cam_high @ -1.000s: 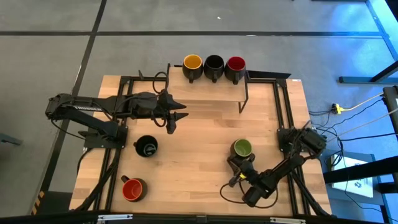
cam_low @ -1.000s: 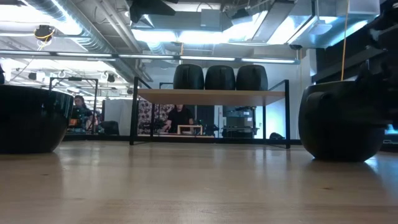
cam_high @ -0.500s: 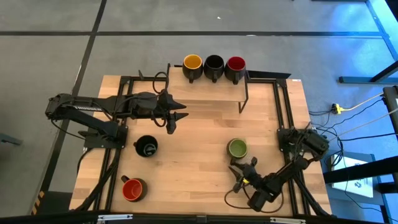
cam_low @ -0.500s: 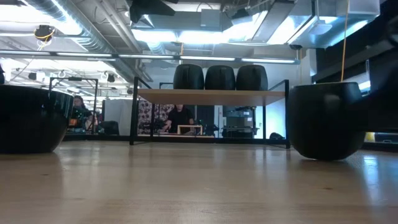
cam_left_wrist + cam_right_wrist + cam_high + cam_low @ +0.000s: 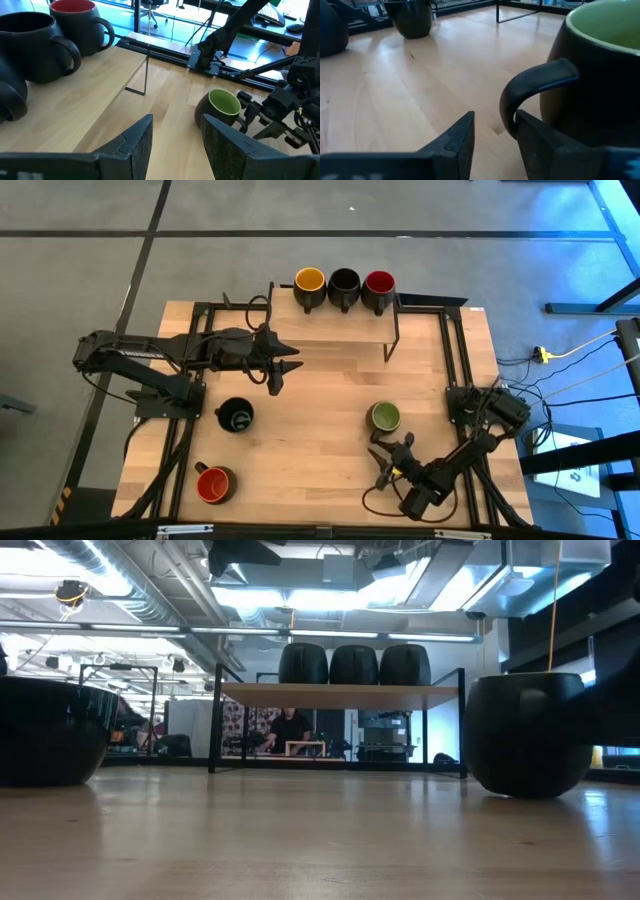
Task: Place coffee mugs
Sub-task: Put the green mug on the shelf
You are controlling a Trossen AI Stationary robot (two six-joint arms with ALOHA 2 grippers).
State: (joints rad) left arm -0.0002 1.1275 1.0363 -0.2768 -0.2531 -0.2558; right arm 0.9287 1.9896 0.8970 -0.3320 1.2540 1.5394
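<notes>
So we've got three mugs already parked on the little raised shelf at the table's far edge: the yellow-lined mug, a black-lined mug and a red-lined mug, lined up side by side. That row looks like where the rest should end up. Still down on the wooden table are the green-lined mug toward the right edge, another black-lined one toward the left edge, and a second red-lined one near the front-left corner. Every mug we can see into looks empty, just glaze. Our right gripper sits low by the front edge just short of the green mug, fingers spread and holding nothing. In its wrist view the mug's handle points right at the gap between the fingers, so we figure it's lined up to pinch the handle, but it hasn't closed on it yet. Our left gripper hangs over the table just in front of the shelf, released too and empty, which we'd guess means it's waiting its turn or ready for the black mug close by.
</notes>
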